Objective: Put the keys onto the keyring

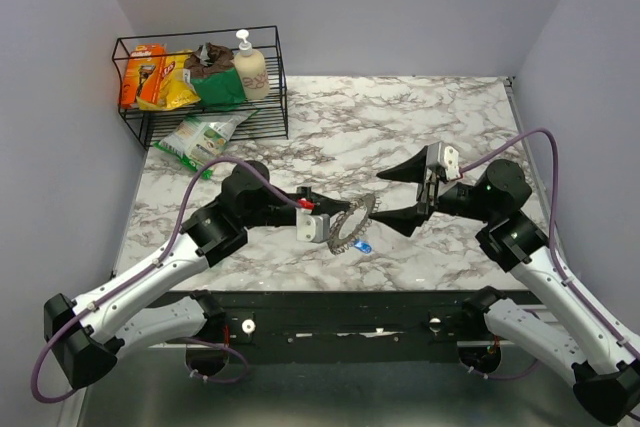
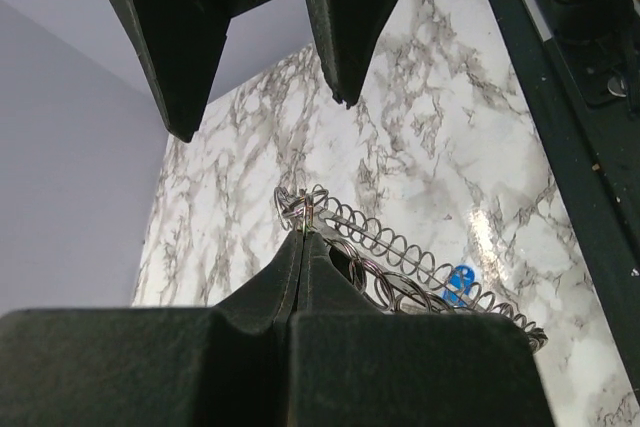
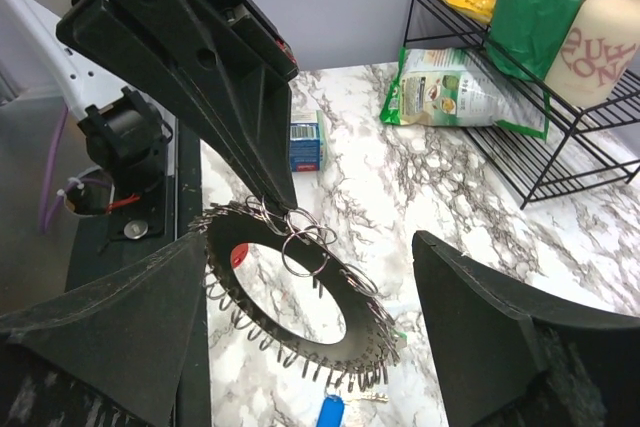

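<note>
My left gripper [image 1: 333,215] is shut on the rim of the keyring [image 1: 352,228], a large dark ring edged with small wire loops, and holds it tilted above the marble table. In the left wrist view the shut fingertips [image 2: 302,234] pinch the loops at the ring's edge [image 2: 420,265]. A blue-headed key [image 1: 363,246] lies on the table under the ring's low side; it also shows in the right wrist view [image 3: 331,413]. My right gripper [image 1: 393,197] is open and empty just right of the ring [image 3: 400,315]. A small red head [image 3: 238,257] shows at the ring's inner edge.
A black wire basket [image 1: 270,97] with snack packets and a soap bottle stands at the back left. A green-and-white packet [image 1: 200,139] lies in front of it. A small blue-and-white box [image 3: 306,142] sits behind the left gripper. The table's front edge [image 1: 330,292] is close below the ring.
</note>
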Controlling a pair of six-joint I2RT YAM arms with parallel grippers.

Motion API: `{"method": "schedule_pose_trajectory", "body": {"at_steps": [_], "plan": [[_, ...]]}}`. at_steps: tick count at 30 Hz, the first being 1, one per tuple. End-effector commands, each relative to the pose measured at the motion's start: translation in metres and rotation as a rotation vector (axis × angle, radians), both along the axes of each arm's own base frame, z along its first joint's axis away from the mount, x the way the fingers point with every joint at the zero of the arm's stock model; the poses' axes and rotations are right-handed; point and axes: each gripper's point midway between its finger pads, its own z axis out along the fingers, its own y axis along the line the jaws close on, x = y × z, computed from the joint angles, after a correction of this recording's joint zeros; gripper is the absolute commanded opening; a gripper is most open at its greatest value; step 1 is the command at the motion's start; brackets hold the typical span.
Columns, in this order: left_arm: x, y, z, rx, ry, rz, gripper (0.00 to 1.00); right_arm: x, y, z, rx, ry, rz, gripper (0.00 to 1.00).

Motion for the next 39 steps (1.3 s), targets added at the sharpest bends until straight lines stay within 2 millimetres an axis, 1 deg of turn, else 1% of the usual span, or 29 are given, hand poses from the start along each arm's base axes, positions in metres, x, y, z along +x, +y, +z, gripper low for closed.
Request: {"method": "schedule_pose_trajectory", "body": {"at_steps": [1, 5, 6, 11, 12, 13, 15, 16, 17, 18, 19, 22, 23, 24, 26, 27, 29, 30, 31, 32, 33, 34, 36, 37, 39], "plan": [[0.003, 0.005, 0.006, -0.003, -0.055, 0.032, 0.00, 0.002, -0.001, 0.003, 0.018, -0.014, -0.022, 0.92], [0.001, 0.004, 0.007, -0.015, -0.011, 0.039, 0.00, 0.003, 0.000, 0.000, 0.013, -0.009, -0.022, 0.92], [0.005, 0.005, 0.006, -0.014, 0.001, 0.060, 0.00, 0.005, 0.000, -0.001, 0.011, -0.004, -0.025, 0.92], [0.008, 0.007, 0.001, 0.000, 0.056, 0.096, 0.00, 0.009, 0.000, -0.008, 0.002, 0.015, -0.041, 0.93], [0.008, 0.008, 0.001, -0.005, 0.062, 0.105, 0.00, 0.013, -0.001, -0.009, 0.004, 0.019, -0.060, 0.98], [0.010, 0.009, -0.002, -0.002, 0.073, 0.120, 0.00, 0.016, -0.001, -0.011, 0.001, 0.030, -0.077, 0.99], [0.009, 0.011, 0.000, -0.015, 0.104, 0.133, 0.00, 0.023, -0.003, -0.014, 0.004, 0.049, -0.124, 1.00], [0.008, 0.012, -0.006, -0.010, 0.117, 0.142, 0.00, 0.027, -0.003, -0.015, 0.005, 0.055, -0.141, 1.00], [0.008, 0.014, -0.006, -0.017, 0.120, 0.149, 0.00, 0.030, -0.004, -0.016, 0.004, 0.062, -0.158, 1.00], [0.006, 0.017, -0.005, -0.028, 0.120, 0.155, 0.00, 0.035, -0.006, -0.019, 0.002, 0.070, -0.186, 1.00], [0.006, 0.019, -0.013, -0.023, 0.143, 0.169, 0.00, 0.038, -0.006, -0.020, 0.000, 0.072, -0.198, 1.00], [0.007, 0.029, -0.016, -0.038, 0.175, 0.226, 0.00, 0.053, -0.008, -0.029, 0.001, 0.140, -0.270, 1.00], [0.009, 0.032, -0.018, -0.034, 0.187, 0.251, 0.00, 0.058, -0.008, -0.035, -0.006, 0.163, -0.292, 1.00], [0.007, 0.036, -0.016, -0.044, 0.187, 0.257, 0.00, 0.065, -0.011, -0.040, -0.004, 0.194, -0.336, 1.00], [0.005, 0.040, -0.023, -0.039, 0.216, 0.274, 0.00, 0.073, -0.013, -0.051, -0.012, 0.237, -0.381, 1.00], [0.003, 0.044, -0.021, -0.049, 0.215, 0.281, 0.00, 0.081, -0.014, -0.061, -0.023, 0.276, -0.418, 1.00], [0.001, 0.049, -0.029, -0.034, 0.246, 0.298, 0.00, 0.087, -0.016, -0.075, -0.043, 0.325, -0.460, 1.00], [-0.001, 0.053, -0.027, -0.043, 0.249, 0.307, 0.00, 0.093, -0.021, -0.084, -0.053, 0.363, -0.511, 1.00], [-0.002, 0.055, -0.031, -0.038, 0.257, 0.316, 0.00, 0.096, -0.020, -0.096, -0.080, 0.392, -0.521, 1.00], [-0.002, 0.058, -0.033, -0.037, 0.262, 0.328, 0.00, 0.098, -0.021, -0.102, -0.094, 0.407, -0.531, 1.00], [-0.004, 0.063, -0.031, -0.055, 0.269, 0.343, 0.00, 0.099, -0.023, -0.109, -0.118, 0.435, -0.552, 1.00], [0.000, 0.068, -0.036, -0.058, 0.274, 0.382, 0.00, 0.102, -0.020, -0.119, -0.143, 0.456, -0.550, 1.00], [0.001, 0.075, -0.034, -0.088, 0.281, 0.415, 0.00, 0.098, -0.021, -0.137, -0.220, 0.503, -0.538, 1.00], [0.005, 0.079, -0.039, -0.088, 0.285, 0.453, 0.00, 0.098, -0.021, -0.143, -0.243, 0.515, -0.537, 1.00], [0.007, 0.084, -0.040, -0.102, 0.284, 0.481, 0.00, 0.098, -0.026, -0.161, -0.304, 0.556, -0.565, 1.00]]}}
